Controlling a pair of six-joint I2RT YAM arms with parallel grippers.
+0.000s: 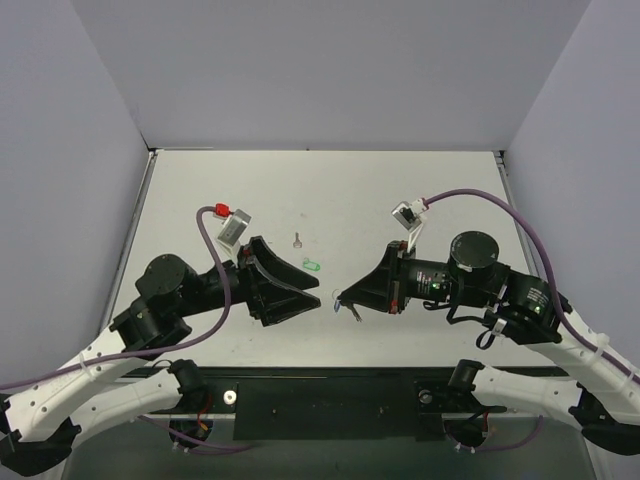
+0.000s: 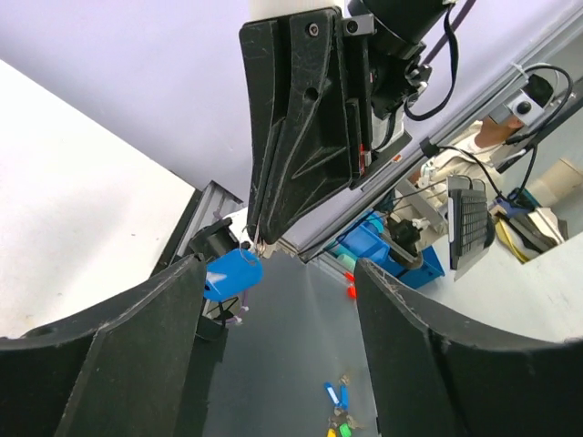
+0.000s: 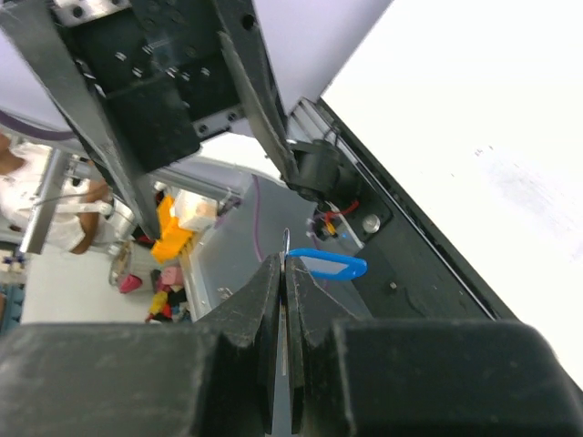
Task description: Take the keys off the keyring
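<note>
right hand (image 3: 284,266) pinching the blue keyring (image 3: 332,265), holding it above the counter (image 1: 420,190); left hand (image 1: 305,293) sitting spread wide, facing it. One key (image 1: 297,240) lying loose on the counter, so probably working on the second, which is hanging there. Next: left hand closing precisely on it. Only the wrist views are showing the keyring clearly, only the top view the loose key

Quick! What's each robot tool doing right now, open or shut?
Left tool: open, holding nothing.
Right tool: closed, pinching the small blue oval plastic keyring.
</note>
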